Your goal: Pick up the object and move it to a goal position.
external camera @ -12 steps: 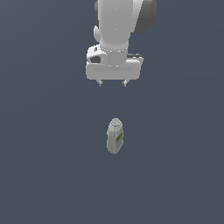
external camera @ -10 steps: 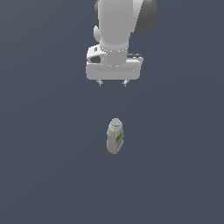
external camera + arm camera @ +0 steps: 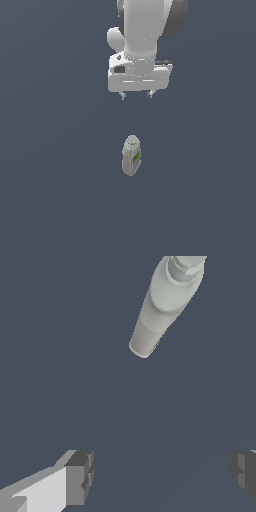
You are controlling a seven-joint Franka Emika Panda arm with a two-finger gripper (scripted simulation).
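Observation:
The object is a small pale grey bottle [image 3: 131,155] with a round cap and a green-and-grey label. It stands on the dark grey floor in the middle of the exterior view, cap up. In the wrist view the bottle [image 3: 162,305] shows from above, well away from the fingers [image 3: 79,477]. My gripper [image 3: 136,95] hangs from the white arm, higher in the exterior view than the bottle and apart from it. Its two fingers are spread wide with nothing between them.
The dark grey floor [image 3: 55,190] spreads all around the bottle. The white arm [image 3: 142,35] fills the upper middle of the exterior view. No other object shows.
The arm and gripper have shifted a little toward the exterior view's right. The bottle has not moved. The fingers stay open.

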